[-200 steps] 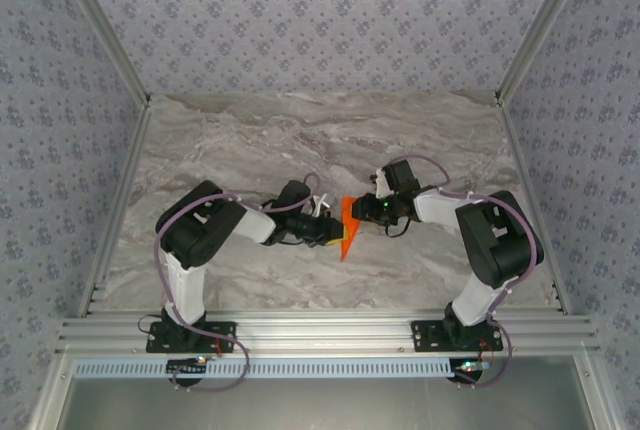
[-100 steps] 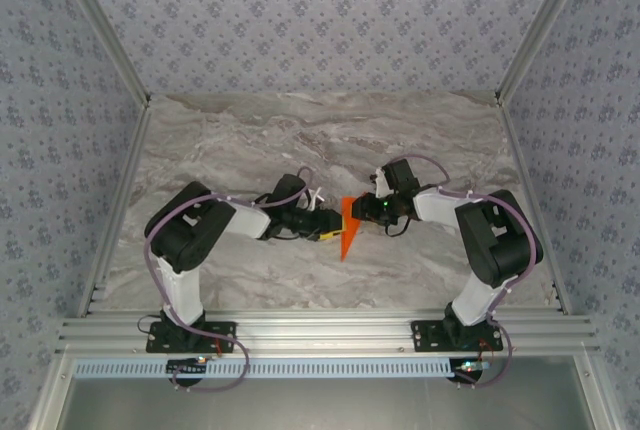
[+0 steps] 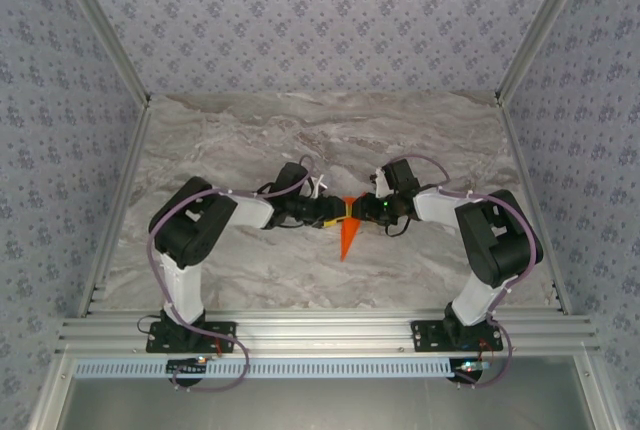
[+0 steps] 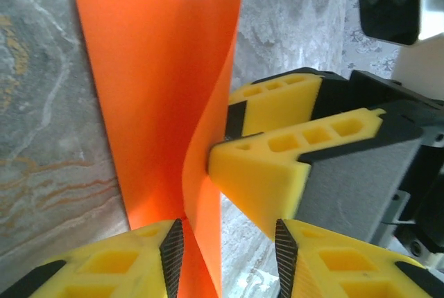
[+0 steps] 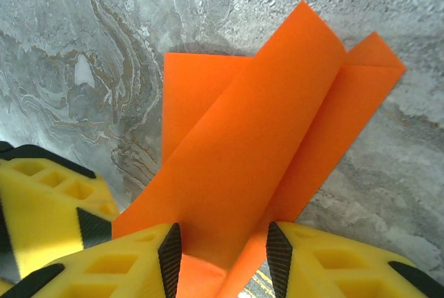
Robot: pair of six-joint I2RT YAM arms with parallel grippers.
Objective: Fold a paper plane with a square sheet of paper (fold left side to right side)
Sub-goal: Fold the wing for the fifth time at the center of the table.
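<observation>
Both grippers meet nose to nose near the middle of the tabletop [image 3: 250, 140]. The left gripper [image 4: 225, 246] has its yellow fingers parted, and a raised flap of the orange-red paper [image 5: 257, 125] stands in the gap close to one black pad, with nothing clamped. The right gripper [image 5: 223, 246] also stands part open, astride the same flap. I cannot tell whether its tips press the sheet down.

Marbled grey stone stretches well away from the paper towards the back wall [image 3: 320, 20] and out to the aluminium rails [image 3: 120, 210] along both sides. The arms' elbows bow outward short of those rails.

From above, the paper reads as a narrow wedge with its point toward the near edge, lying between the two grippers and just in front of them. Up close it is partly folded. One layer lies flat on the stone with crisp straight edges and a square corner, while another layer lifts off it in a smooth curl along a crease. The paper is thin and matte, the finger blocks are ribbed plastic with hollow cells, and the walls carry a small floral print.
</observation>
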